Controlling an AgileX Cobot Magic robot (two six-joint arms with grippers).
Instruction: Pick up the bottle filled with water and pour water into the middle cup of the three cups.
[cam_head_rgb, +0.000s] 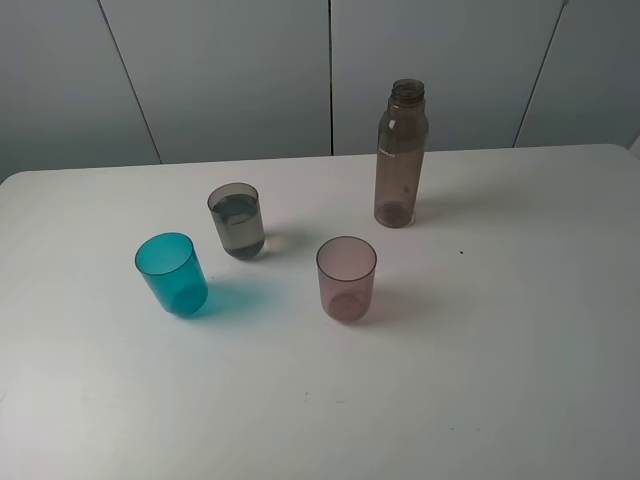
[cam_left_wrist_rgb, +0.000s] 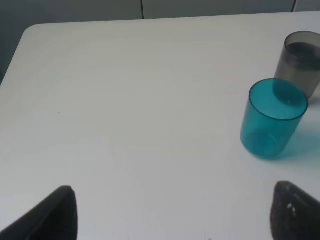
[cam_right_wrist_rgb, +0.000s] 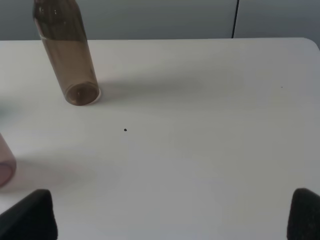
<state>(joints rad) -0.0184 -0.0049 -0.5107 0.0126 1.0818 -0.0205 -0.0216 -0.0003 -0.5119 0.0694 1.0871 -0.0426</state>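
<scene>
The smoky brown-grey bottle (cam_head_rgb: 400, 155) stands upright and uncapped at the back right of the white table (cam_head_rgb: 520, 330); it also shows in the right wrist view (cam_right_wrist_rgb: 67, 55). The smoky grey middle cup (cam_head_rgb: 236, 221) holds water and shows in the left wrist view (cam_left_wrist_rgb: 300, 62). The teal blue cup (cam_head_rgb: 172, 273) stands front left of it, also in the left wrist view (cam_left_wrist_rgb: 272, 120). The pinkish-mauve cup (cam_head_rgb: 346, 279) stands front right, its edge in the right wrist view (cam_right_wrist_rgb: 5, 165). My left gripper (cam_left_wrist_rgb: 172, 215) and right gripper (cam_right_wrist_rgb: 172, 215) are open, empty, and away from all objects.
Grey wall panels (cam_head_rgb: 330, 70) rise behind the table's far edge. A small dark speck (cam_head_rgb: 461, 252) lies on the table right of the pinkish cup. Neither arm shows in the exterior high view.
</scene>
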